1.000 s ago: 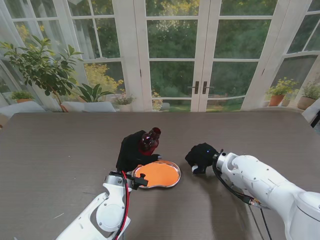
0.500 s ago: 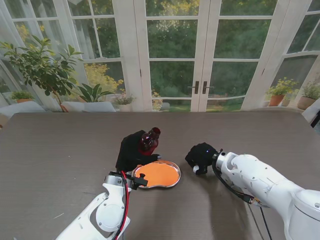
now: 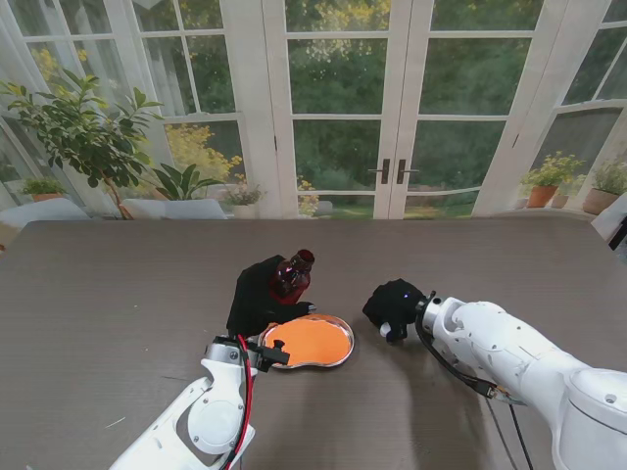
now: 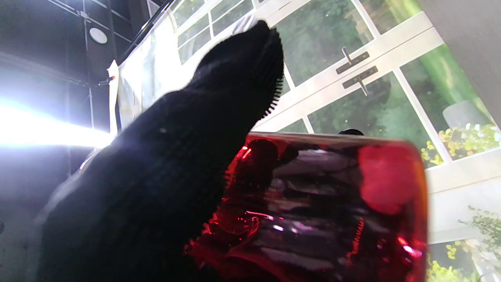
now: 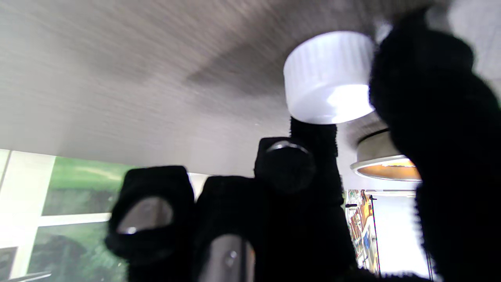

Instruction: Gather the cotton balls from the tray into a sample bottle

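**Fig.: Two gloved hands at a tray, bottle and cap held**

Surface & room: dark grey wood-grain table (image 3: 118, 294); behind it white French doors (image 3: 392, 108) w/ garden beyond, potted plants (image 3: 83, 132) at the far left of the doors.

Containers: a round metal tray (image 3: 310, 341) w/ orange lining sits near the table centre. No cotton balls can be made out in it; too small to tell. The red see-through bottle (image 3: 291, 274) is just beyond the tray's far-left rim, tilted, neck pointing away from me; contents cannot be told. In the left wrist view the bottle (image 4: 325, 207) fills the frame beside the glove.

Hands: left hand (image 3: 263, 294), black glove, is wrapped around the bottle, at the tray's left edge. Right hand (image 3: 395, 305), also gloved, sits right of the tray, apart from it; in the right wrist view its fingers (image 5: 313, 156) pinch a white ribbed cap (image 5: 328, 78) close to the table.

Labels/writing: none readable.
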You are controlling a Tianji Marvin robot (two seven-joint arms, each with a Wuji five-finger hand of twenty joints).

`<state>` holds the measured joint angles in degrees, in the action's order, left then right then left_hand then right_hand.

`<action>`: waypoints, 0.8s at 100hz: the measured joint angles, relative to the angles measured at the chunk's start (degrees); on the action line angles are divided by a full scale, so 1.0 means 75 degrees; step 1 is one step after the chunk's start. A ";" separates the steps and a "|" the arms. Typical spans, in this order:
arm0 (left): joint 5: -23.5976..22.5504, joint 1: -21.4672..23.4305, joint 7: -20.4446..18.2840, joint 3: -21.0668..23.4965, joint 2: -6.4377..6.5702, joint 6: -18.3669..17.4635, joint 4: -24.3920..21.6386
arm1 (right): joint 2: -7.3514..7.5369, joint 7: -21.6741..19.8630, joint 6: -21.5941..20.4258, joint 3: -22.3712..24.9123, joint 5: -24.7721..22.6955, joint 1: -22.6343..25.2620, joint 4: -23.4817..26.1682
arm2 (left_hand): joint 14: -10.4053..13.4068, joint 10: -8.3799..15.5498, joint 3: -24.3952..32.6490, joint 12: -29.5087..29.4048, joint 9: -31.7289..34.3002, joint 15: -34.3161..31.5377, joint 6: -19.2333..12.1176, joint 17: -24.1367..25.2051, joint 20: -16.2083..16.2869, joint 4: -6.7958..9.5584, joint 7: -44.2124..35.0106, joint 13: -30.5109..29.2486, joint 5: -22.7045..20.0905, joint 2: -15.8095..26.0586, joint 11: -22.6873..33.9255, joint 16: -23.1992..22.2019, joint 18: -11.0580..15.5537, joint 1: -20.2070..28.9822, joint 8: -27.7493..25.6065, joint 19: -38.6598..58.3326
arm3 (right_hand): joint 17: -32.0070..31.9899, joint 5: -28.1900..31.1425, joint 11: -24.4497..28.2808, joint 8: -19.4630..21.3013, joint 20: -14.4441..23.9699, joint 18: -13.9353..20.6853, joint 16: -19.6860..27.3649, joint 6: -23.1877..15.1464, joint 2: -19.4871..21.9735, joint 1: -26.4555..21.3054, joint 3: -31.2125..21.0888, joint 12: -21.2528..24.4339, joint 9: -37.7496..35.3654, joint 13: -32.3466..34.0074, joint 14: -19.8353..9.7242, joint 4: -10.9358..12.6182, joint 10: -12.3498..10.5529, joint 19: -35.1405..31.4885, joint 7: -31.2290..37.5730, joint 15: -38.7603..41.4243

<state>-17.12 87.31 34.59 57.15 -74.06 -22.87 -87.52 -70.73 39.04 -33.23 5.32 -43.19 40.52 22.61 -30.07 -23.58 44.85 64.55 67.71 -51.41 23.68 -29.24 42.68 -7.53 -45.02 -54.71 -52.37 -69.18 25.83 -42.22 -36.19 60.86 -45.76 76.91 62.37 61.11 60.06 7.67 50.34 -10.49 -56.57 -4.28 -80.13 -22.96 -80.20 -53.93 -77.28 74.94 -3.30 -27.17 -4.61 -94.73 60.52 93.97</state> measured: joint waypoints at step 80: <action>-0.0039 0.0026 -0.0014 0.0036 0.0018 0.0006 -0.0051 | 0.0135 -0.0832 -0.0566 0.1219 -0.0194 0.0364 0.0724 | -0.0003 0.0000 0.0000 0.0000 0.0001 0.0000 0.0000 0.0000 0.0000 0.0000 0.0000 0.0000 -0.0002 0.0000 0.0000 0.0000 -0.0003 0.0000 0.0011 -0.0001 | 0.0002 -0.0009 0.0009 -0.0290 -0.0001 0.0000 0.0000 0.0000 0.0940 0.0001 0.0000 -0.0182 0.0000 0.0000 0.0000 -0.0135 0.0000 0.0000 -0.0039 0.0004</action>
<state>-17.41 87.51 34.49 57.42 -73.93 -22.82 -87.90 -69.72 32.80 -37.48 14.46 -44.65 43.25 28.05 -30.09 -23.58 44.85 64.55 67.71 -51.41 23.68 -29.24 42.68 -7.53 -45.02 -54.71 -52.38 -69.17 25.83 -42.22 -36.21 60.86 -45.67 76.90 62.38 61.05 60.13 5.50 50.34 -10.49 -56.57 -4.28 -73.08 -22.96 -80.20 -55.30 -77.28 74.94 -3.30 -28.18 -4.61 -94.74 60.23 94.00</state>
